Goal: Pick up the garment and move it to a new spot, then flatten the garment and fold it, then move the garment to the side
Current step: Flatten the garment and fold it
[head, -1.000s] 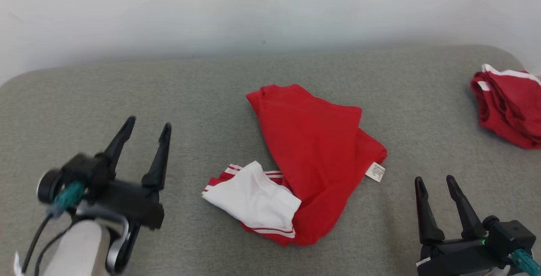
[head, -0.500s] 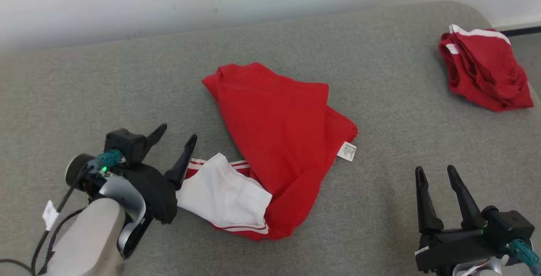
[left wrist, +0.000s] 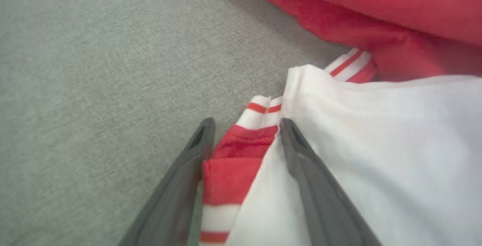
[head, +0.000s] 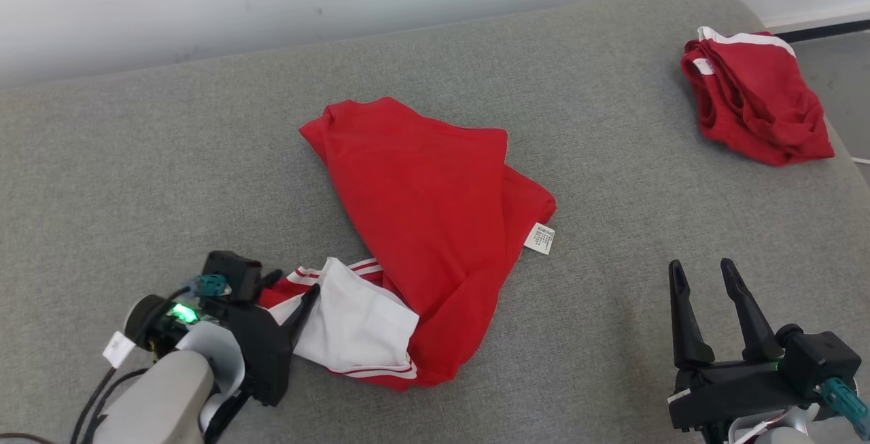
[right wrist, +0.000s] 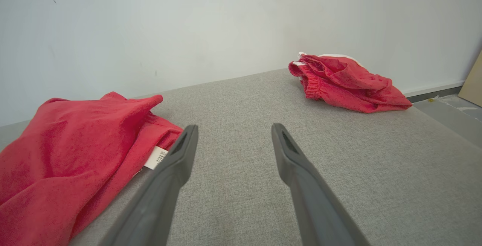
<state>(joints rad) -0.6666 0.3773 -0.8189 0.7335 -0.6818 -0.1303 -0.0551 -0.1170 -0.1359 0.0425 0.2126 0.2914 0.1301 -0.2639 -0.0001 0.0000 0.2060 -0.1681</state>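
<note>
The garment point(head: 421, 213) is a crumpled red shirt with a white, red-striped sleeve point(head: 360, 328) at its near left, lying mid-surface. My left gripper point(head: 296, 282) is down at that sleeve's striped cuff. In the left wrist view its jaws stand open, and the left gripper point(left wrist: 246, 125) straddles the red and white cuff point(left wrist: 241, 155), which lies between the fingers point(left wrist: 188, 170). My right gripper point(head: 702, 267) hovers open at the near right, away from the cloth. In the right wrist view the right gripper point(right wrist: 234, 127) holds nothing, with the garment point(right wrist: 75, 148) to its left.
A second red garment point(head: 754, 100) with white trim lies bunched at the far right corner of the grey padded surface point(head: 136, 158). A white label point(head: 541, 238) hangs from the shirt's right edge. A pale wall runs behind, and the floor point(head: 836, 49) shows past the right edge.
The camera has shifted. My left gripper has moved right and down onto the striped sleeve cuff, which now lies between its jaws. The right gripper has moved slightly right.
</note>
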